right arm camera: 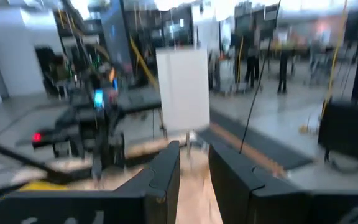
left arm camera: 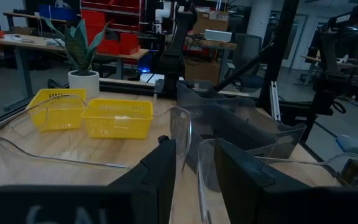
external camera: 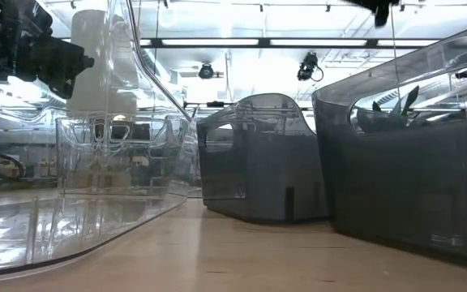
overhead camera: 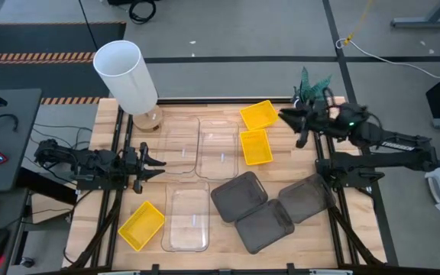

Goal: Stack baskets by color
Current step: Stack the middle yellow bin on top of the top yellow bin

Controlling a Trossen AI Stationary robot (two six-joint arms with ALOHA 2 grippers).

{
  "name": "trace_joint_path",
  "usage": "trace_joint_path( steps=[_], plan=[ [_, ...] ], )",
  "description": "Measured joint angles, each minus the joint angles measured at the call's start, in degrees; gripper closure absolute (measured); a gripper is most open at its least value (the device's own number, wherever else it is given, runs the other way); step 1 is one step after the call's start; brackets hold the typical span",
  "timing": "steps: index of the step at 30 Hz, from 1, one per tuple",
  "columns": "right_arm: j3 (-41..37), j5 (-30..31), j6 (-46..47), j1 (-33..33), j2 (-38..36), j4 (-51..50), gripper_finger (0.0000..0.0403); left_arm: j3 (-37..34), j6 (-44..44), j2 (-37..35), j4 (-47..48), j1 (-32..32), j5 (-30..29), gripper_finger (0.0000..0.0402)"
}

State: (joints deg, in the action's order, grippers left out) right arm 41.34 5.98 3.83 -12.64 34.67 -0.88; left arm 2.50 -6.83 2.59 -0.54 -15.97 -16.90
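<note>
Three yellow baskets show in the high view: two [overhead camera: 259,114] [overhead camera: 255,147] at the far right of centre, one behind the other, and one [overhead camera: 141,226] near left. Three clear baskets [overhead camera: 180,145] [overhead camera: 218,145] [overhead camera: 187,218] lie in the middle. Three dark grey baskets [overhead camera: 239,195] [overhead camera: 264,226] [overhead camera: 305,198] sit near right. All rest on their bottoms on the table. My left gripper [overhead camera: 153,165] [left arm camera: 194,180] stands open at the left, level, with nothing between its fingers. My right gripper [overhead camera: 287,116] [right arm camera: 194,174] hangs open above the far right, beside the far yellow basket, and is empty.
A tall white cylinder [overhead camera: 128,75] stands at the far left corner. A small white pot with a green plant [overhead camera: 310,82] [left arm camera: 82,68] stands at the far right edge, behind my right gripper. Bare wood [overhead camera: 205,256] lies along the near edge.
</note>
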Motion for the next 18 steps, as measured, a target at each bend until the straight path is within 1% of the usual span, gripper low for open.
trace_joint_path(
  steps=[2, 8, 12, 15, 18],
  plan=[
    [1.2, 0.5, -1.5, 0.0, -0.7, 3.5, 0.0312, 0.0, 0.0, 0.0, 0.0, 0.0, 0.0, 0.0285],
    [1.3, 2.2, -8.7, 0.2, -2.9, 20.8, 0.0312, 0.0, 0.0, 0.0, 0.0, 0.0, 0.0, 0.0285],
    [1.3, 5.4, -10.3, 0.1, -3.8, 28.7, 0.0312, 0.0, 0.0, 0.0, 0.0, 0.0, 0.0, 0.0285],
    [2.8, 6.4, -11.4, 0.1, -3.7, 29.1, 0.0312, 0.0, 0.0, 0.0, 0.0, 0.0, 0.0, 0.0285],
    [6.9, 6.4, -11.6, 0.1, -3.0, 23.6, 0.0312, 0.0, 0.0, 0.0, 0.0, 0.0, 0.0, 0.0285]
  ],
)
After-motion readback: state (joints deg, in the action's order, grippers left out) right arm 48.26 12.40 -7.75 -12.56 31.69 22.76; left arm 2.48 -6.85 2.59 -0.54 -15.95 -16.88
